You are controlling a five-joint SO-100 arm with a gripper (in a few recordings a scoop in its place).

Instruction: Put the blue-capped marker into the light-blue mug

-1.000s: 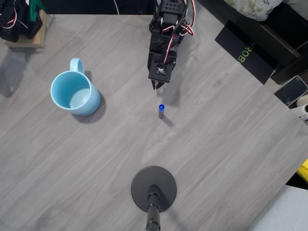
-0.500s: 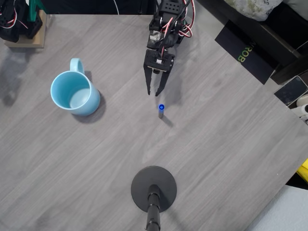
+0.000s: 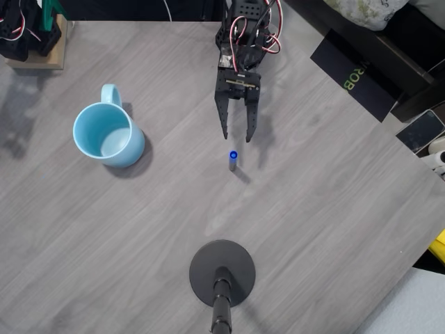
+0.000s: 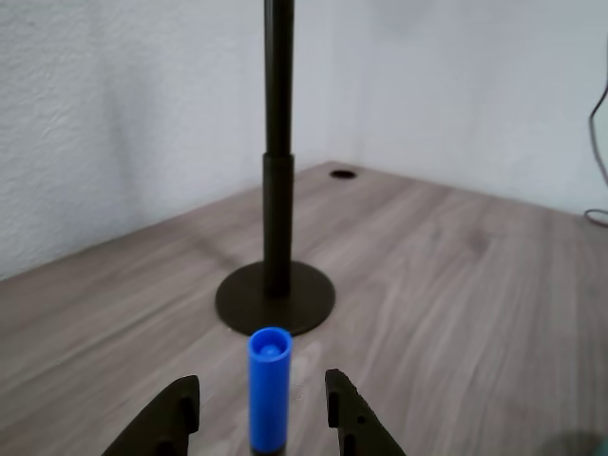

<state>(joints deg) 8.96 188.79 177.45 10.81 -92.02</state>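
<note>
The blue-capped marker point(image 3: 233, 160) stands upright on the grey wood table, cap up, near the middle of the overhead view. My gripper point(image 3: 236, 136) hangs just behind it, open, fingertips pointing toward the marker with a small gap left. In the wrist view the marker's blue cap point(image 4: 269, 388) rises between my two fingertips point(image 4: 185, 399), nothing touching it. The light-blue mug point(image 3: 106, 136) sits upright at the left, handle pointing to the table's far side, well apart from the gripper.
A black round stand base with a pole point(image 3: 222, 273) sits toward the table's near side, straight beyond the marker in the wrist view point(image 4: 276, 294). A wooden block with another arm point(image 3: 35, 42) occupies the far left corner. Dark boxes point(image 3: 354, 76) lie off the right edge.
The gripper has opened wider and swung down and forward toward the marker. The marker and mug stayed put.
</note>
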